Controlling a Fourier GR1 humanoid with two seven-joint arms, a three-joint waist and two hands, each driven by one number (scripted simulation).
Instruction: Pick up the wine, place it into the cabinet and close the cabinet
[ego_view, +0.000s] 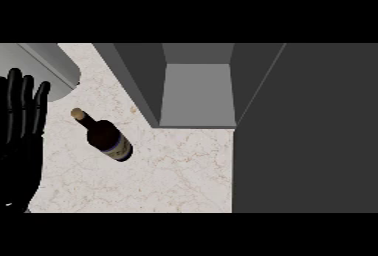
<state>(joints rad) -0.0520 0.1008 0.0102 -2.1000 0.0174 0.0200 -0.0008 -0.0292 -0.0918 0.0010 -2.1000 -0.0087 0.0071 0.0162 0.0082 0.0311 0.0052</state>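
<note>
Wine bottle (103, 136) upright on counter (170, 170), just right of left hand (18, 130), fingers (24, 95) straight, holding nothing.

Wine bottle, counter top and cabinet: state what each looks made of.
Wine bottle: probably dark glass, near-black body, pale label band, tan cork-like stopper.
Counter top: looks like polished stone, perhaps marble, cream with faint brownish veins.
Cabinet: flat matte grey panels with no grain; painted board or metal, which one cannot be told.
</note>
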